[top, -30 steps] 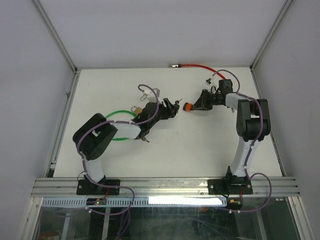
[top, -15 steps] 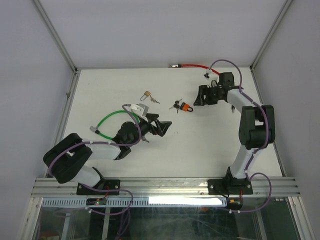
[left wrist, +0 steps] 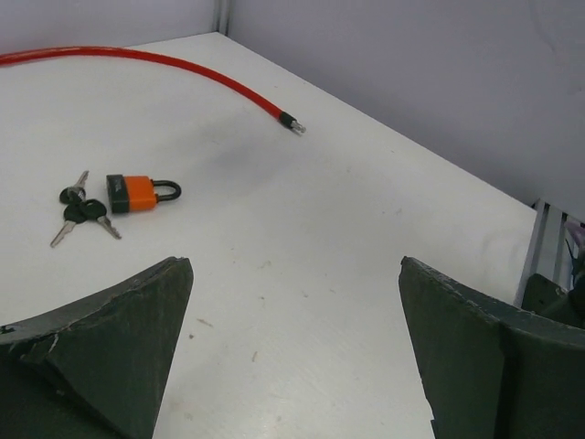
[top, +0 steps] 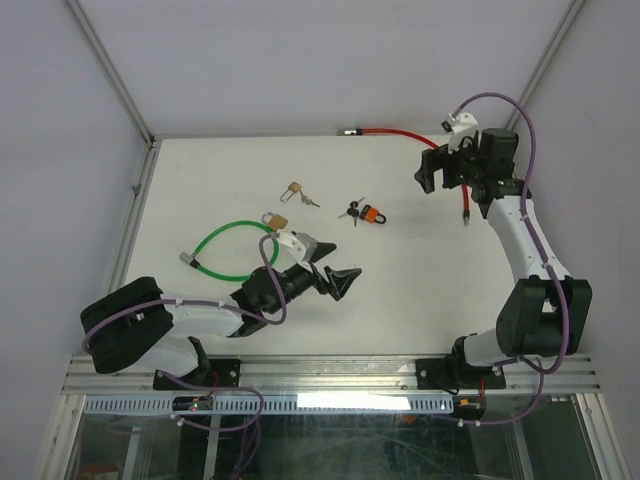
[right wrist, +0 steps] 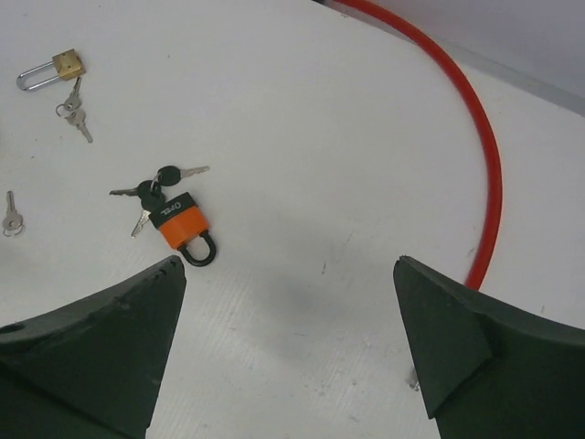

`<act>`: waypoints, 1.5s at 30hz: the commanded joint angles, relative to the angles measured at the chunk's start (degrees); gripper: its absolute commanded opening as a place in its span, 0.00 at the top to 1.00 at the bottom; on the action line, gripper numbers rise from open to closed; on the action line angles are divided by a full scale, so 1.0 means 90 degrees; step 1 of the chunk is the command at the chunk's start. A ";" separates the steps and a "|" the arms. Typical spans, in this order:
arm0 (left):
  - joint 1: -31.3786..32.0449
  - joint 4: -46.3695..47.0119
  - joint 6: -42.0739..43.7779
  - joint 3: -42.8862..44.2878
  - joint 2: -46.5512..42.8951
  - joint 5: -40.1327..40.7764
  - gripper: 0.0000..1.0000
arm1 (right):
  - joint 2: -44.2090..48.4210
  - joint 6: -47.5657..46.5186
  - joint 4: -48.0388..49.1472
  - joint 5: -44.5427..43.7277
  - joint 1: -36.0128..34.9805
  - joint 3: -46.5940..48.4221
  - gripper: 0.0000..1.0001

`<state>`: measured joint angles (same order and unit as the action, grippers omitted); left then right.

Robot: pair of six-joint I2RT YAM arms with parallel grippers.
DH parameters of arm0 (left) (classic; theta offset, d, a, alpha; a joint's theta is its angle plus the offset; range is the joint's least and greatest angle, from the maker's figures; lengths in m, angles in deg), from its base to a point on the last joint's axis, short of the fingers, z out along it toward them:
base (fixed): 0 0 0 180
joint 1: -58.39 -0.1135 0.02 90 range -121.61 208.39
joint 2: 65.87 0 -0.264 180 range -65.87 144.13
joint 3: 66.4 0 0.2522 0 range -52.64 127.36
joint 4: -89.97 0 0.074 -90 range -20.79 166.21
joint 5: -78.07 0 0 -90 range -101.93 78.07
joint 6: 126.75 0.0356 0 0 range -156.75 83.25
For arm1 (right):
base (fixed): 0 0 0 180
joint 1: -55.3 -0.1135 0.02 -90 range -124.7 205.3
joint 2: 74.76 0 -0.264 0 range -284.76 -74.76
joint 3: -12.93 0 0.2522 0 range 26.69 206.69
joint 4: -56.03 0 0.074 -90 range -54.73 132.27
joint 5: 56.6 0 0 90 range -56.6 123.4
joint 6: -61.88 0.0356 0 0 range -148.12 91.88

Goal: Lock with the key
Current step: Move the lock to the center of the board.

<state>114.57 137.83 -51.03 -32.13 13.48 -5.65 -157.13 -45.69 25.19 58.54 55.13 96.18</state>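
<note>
Well, neither arm has hold of anything. The left gripper [top: 334, 277] hangs high near the front of the table [top: 420, 290] with its jaws spread wide and nothing between them. The right gripper [top: 445, 168] hangs high at the far right corner, just as wide apart and just as empty.

The orange padlock [right wrist: 180, 224] lies flat in the middle of the table, well apart from both. Its bunch of black-headed keys [right wrist: 154, 194] touches the body end (whether one sits in the keyhole, I cannot tell).

Both wrist cameras look toward the lock, which I take as lining up for a reach. One hand would have to pin the body while the other turns a key.

The red cable [right wrist: 475, 137] curves past on the right.
</note>
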 commanded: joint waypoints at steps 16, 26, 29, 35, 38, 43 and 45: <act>0.1541 -0.1879 0.1584 0.2808 0.1542 0.1725 0.01 | -0.2274 -0.0274 -0.0562 -0.0673 0.1102 0.1080 0.03; 0.1772 -0.1973 0.1831 0.2925 0.1675 0.2000 0.01 | -0.2860 0.0374 -0.0345 -0.1581 0.1492 0.1016 0.09; 0.1774 -0.1917 0.1831 0.2880 0.1653 0.1995 0.01 | -0.3063 0.0433 -0.0332 -0.1626 0.1554 0.1028 0.13; 0.1773 -0.1825 0.1831 0.2802 0.1609 0.1997 0.01 | -0.3492 0.0661 -0.0304 -0.1789 0.1629 0.1201 0.33; 0.1771 -0.1781 0.1826 0.2751 0.1589 0.1997 0.01 | -0.3648 0.0650 -0.0289 -0.1906 0.1644 0.1233 0.41; 0.1772 -0.1684 0.1838 0.2680 0.1554 0.1976 0.01 | -0.3771 0.0562 -0.0302 -0.1957 0.1650 0.1224 0.72; 0.1775 -0.1672 0.1835 0.2664 0.1545 0.1973 0.01 | -0.3786 0.0485 -0.0321 -0.1983 0.1649 0.1224 0.82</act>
<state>130.35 119.08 -35.71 -7.78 29.53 11.79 -190.02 -41.12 21.80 41.96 69.69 105.65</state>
